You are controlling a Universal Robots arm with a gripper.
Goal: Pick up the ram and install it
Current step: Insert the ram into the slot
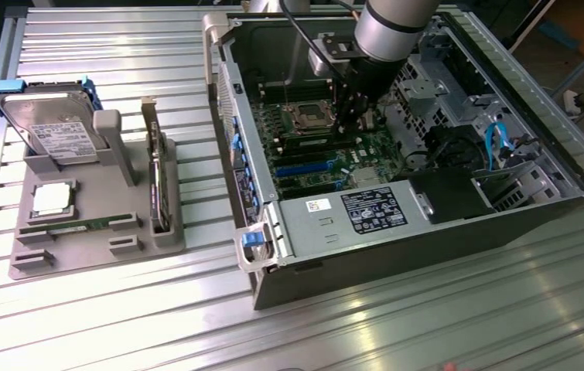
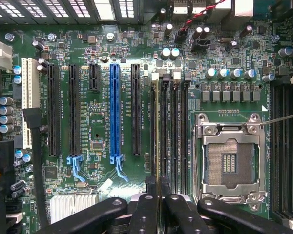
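Tool point(image 1: 352, 120) is inside the open PC case point(image 1: 395, 263), upper centre of the exterior view. Case walls ring it, and a metal cage point(image 1: 457, 100) crowds the exterior view's right. There is open tabletop point(image 1: 374, 332) in the lower frame. A gray holder point(image 1: 96, 247) with a hard drive point(image 1: 49, 127) sits at the exterior view's left, well apart.

In the wrist view the tool point(image 2: 157, 184) is pinched nearly closed on the ram point(image 2: 157, 131), seen edge-on as a thin strip. The strip lines up with the memory slot nearest the black expansion slot point(image 2: 136, 109). The CPU socket point(image 2: 229, 161) is on the far side of the slot bank, so it's tight on both flanks. Can't tell whether it's seated or just above the slot.
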